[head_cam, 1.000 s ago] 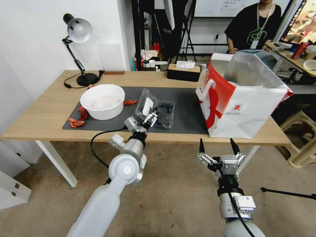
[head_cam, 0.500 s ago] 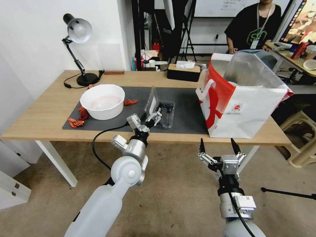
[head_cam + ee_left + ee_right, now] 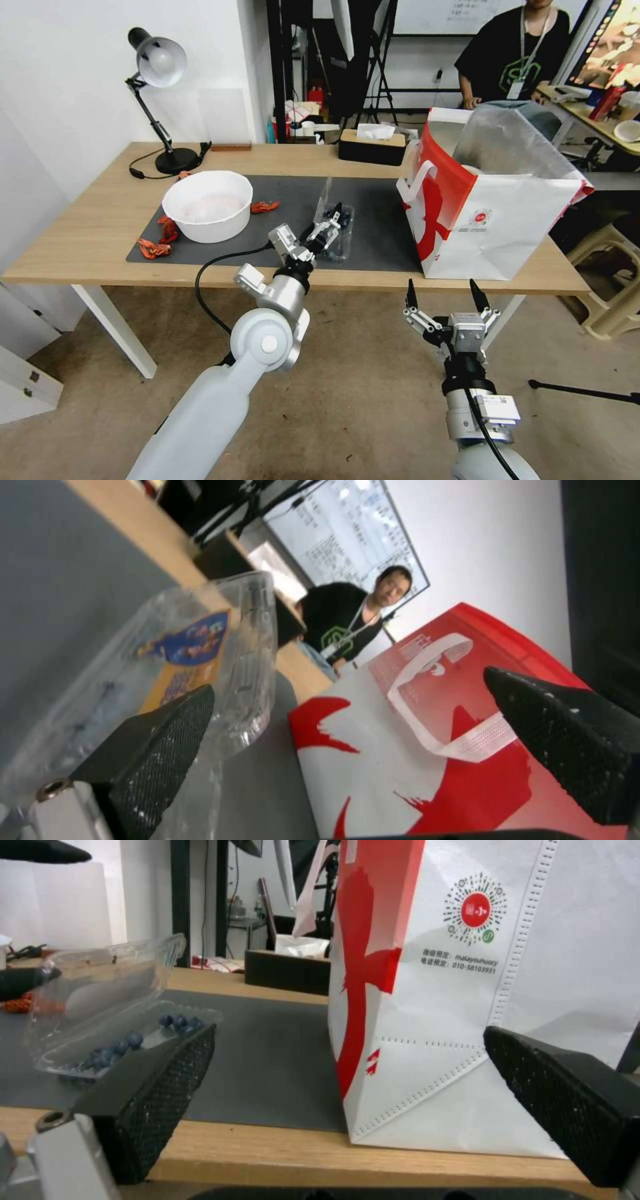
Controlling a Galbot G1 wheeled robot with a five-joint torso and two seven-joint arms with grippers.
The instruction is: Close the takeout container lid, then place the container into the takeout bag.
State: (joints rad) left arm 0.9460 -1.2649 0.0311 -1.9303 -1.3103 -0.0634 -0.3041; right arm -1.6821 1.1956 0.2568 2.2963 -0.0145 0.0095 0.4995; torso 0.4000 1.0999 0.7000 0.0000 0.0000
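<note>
The takeout container [image 3: 345, 235] sits on the grey mat [image 3: 383, 227], its clear base holding dark blueberries [image 3: 123, 1042]. Its lid [image 3: 326, 192] stands raised on the hinge and leans over the base; the sticker on the lid [image 3: 190, 652] is close in the left wrist view. My left gripper [image 3: 327, 227] is open at the lid's outer face, with one finger [image 3: 157, 745] against the plastic. The takeout bag [image 3: 497, 207], white with red sides, stands open just right of the container. My right gripper [image 3: 441, 285] is held open just off the table's front edge, in front of the bag [image 3: 467, 990].
A white bowl [image 3: 208, 205] sits at the mat's left end with red crayfish pieces [image 3: 153, 248] around it. A desk lamp [image 3: 160, 67] and a tissue box [image 3: 372, 145] stand along the table's back. A stool [image 3: 610, 267] is at the right.
The lid has swung from leaning to the left to upright and now leans over the base. My left gripper has moved right and forward behind it. The right arm has barely moved.
</note>
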